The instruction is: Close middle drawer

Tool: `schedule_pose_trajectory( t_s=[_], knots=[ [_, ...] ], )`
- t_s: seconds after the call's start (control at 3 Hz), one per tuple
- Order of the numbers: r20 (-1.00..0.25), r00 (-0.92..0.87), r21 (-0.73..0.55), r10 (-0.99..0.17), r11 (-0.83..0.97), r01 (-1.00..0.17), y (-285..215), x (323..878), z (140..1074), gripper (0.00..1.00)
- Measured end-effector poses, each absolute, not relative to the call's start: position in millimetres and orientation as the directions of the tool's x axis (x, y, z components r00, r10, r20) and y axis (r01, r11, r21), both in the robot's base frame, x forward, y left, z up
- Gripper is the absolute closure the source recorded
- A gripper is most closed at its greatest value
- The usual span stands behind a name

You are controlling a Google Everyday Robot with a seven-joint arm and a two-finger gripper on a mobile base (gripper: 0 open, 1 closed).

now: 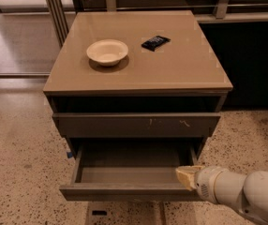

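My gripper (188,176) sits at the right front corner of the middle drawer (120,190); open floor (21,172) lies to its right.

1 grey-brown square cabinet (185,71) w/ a smooth tan top. On top: 1 cream round shallow bowl (107,52) and 1 small black flat packet (155,42). Drawers: 2 seen for sure, i.e. 1 grey-brown scratched drawer front (136,124) above and 1 grey-brown plain-fronted middle drawer (124,191) pulled out below it. Poss. a 3rd lower down, but that part is cut off at the bottom of the view. 1 gripper (186,176) on a white arm, at the open drawer's right front corner. 1 speckled stone floor (21,149).
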State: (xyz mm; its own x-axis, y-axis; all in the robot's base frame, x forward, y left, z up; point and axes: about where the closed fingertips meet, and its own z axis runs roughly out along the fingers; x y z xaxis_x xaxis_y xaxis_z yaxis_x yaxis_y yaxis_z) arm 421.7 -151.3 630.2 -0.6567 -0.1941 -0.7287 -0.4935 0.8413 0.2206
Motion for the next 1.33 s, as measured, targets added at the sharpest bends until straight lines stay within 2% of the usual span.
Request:
schedule_pose_trajectory(
  t_s=[0.67, 1.0, 1.33],
  knots=[
    [-0.681, -0.730, 0.306, -0.059, 0.882, -0.357, -149.9, 427.0, 553.1, 1.00],
    [-0.677, -0.733, 0.300, -0.063, 0.886, -0.354, -147.1, 424.8, 549.4, 1.00],
    [-0.639, -0.769, 0.323, -0.016, 0.902, -0.287, -145.6, 413.7, 525.7, 1.00]
  ],
)
